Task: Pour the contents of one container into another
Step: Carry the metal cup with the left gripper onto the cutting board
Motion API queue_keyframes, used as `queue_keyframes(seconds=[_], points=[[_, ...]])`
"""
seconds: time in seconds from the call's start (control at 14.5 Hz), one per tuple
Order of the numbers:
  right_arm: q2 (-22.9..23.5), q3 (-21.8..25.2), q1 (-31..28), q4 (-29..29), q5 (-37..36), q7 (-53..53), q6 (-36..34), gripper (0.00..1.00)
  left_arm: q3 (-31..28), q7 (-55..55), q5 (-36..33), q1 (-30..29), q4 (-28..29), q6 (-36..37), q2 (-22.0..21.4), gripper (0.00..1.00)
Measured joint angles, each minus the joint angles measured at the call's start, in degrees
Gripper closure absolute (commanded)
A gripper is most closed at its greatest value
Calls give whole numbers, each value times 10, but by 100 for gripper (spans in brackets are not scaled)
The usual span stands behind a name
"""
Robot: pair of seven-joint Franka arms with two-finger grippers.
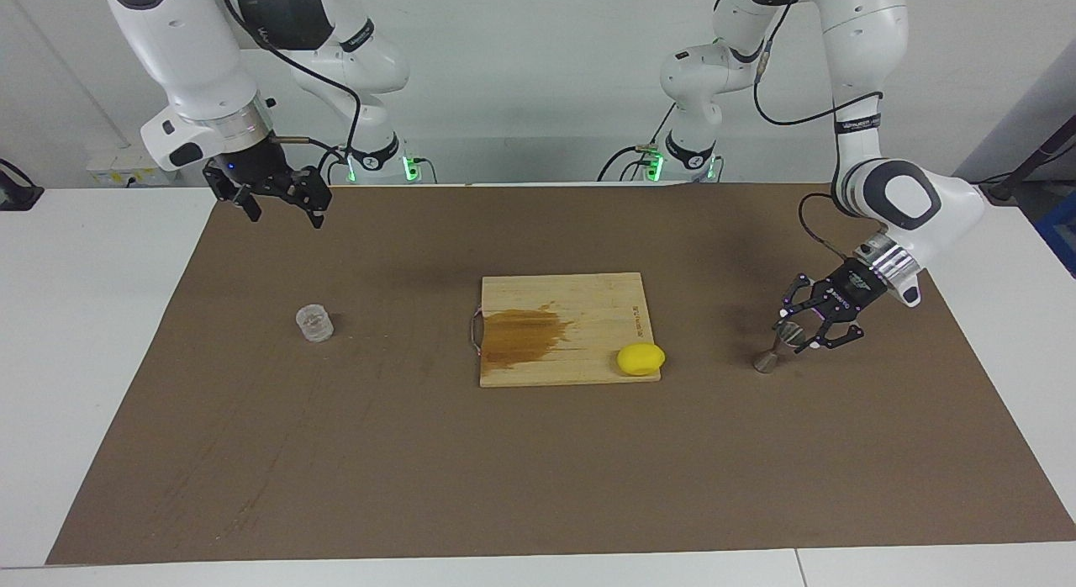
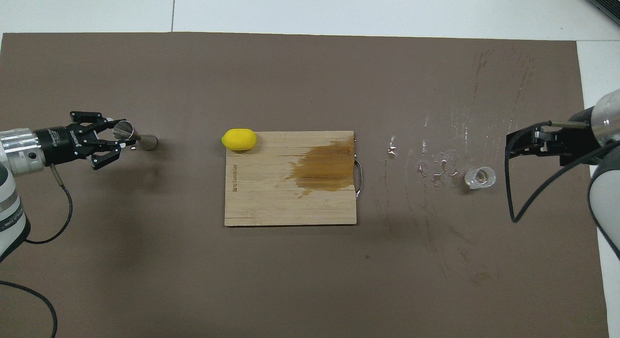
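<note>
Two tools: left tool (image 1: 799, 335) clamps hourglass steel jigger (image 1: 777, 345); right tool (image 1: 277, 202) gapes.

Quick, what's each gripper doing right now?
Left gripper: shut on the jigger, which stands on the mat.
Right gripper: open, empty, waiting up in the air, apart from the glass cup.

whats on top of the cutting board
A yellow lemon lies on one corner of the cutting board, overhanging its edge. A brown wet stain spreads by the handle end. Nothing covers the board.
</note>
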State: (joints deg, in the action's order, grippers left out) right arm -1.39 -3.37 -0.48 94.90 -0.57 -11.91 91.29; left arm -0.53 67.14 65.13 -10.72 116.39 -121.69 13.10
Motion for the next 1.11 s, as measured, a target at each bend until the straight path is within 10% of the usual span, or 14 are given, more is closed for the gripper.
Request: queue_keyframes(seconds=[0.55, 1.11], points=[[0, 0, 0, 0, 0, 0, 0, 0, 20, 36, 55, 176, -50, -6, -26, 100], [0, 0, 0, 0, 0, 0, 0, 0, 21, 46, 181, 453, -24, -314, -10, 100]])
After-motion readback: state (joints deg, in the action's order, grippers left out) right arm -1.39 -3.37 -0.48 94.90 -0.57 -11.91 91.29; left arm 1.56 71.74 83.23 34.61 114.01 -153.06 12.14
